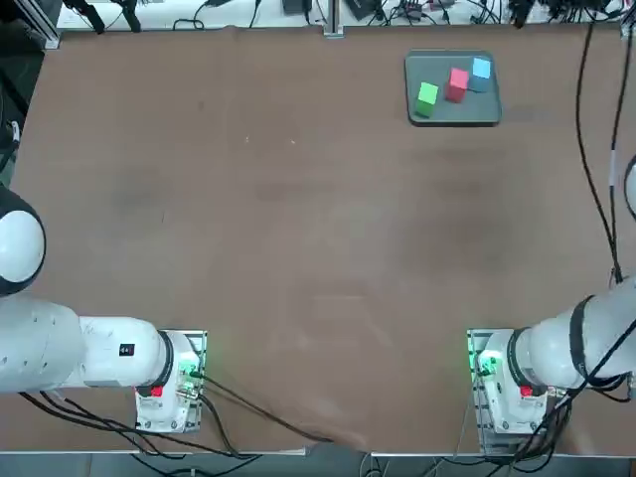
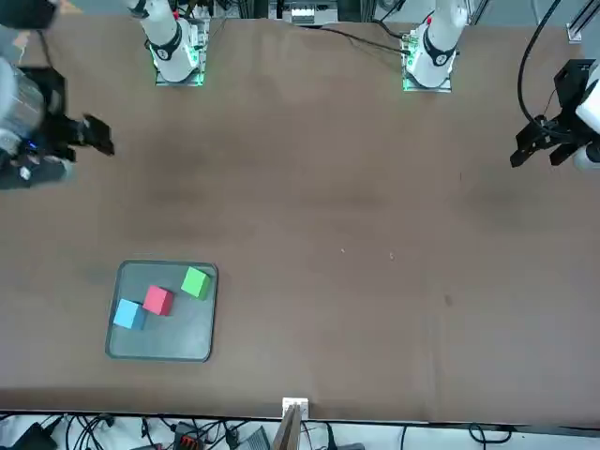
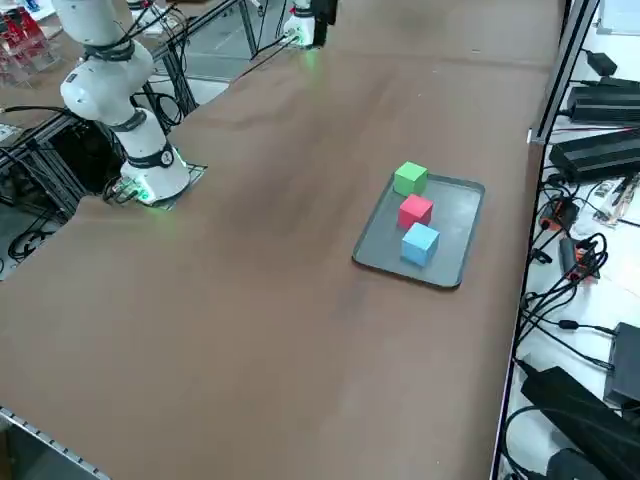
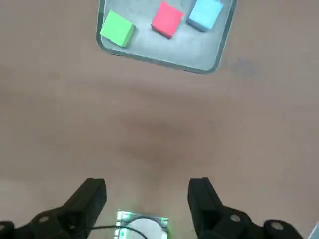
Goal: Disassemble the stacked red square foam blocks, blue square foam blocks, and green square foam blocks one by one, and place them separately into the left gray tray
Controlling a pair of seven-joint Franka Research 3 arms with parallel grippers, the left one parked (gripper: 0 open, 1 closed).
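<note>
Cubes of foam, green [image 1: 426, 98], red [image 1: 457, 85] and blue [image 1: 480, 74], sat singly in the gray tray [image 1: 477, 109], which lay toward one o'clock on the bench [image 1: 248, 248] in the top view. Green occupied the tray's eight o'clock, red its middle, and blue its two o'clock, just beside red; no stack remained, so the task appeared complete. The right tool [image 4: 147, 184] had its fingers wide apart with nothing between them, well away from the tray, toward its eleven o'clock in the front view. Each cube was judged light, soft and slightly springy, its matte skin unlikely to slip. Any correction would have called for a gentle pinch on opposite upright faces at mid-height; a hard squeeze could have dented the foam.
</note>
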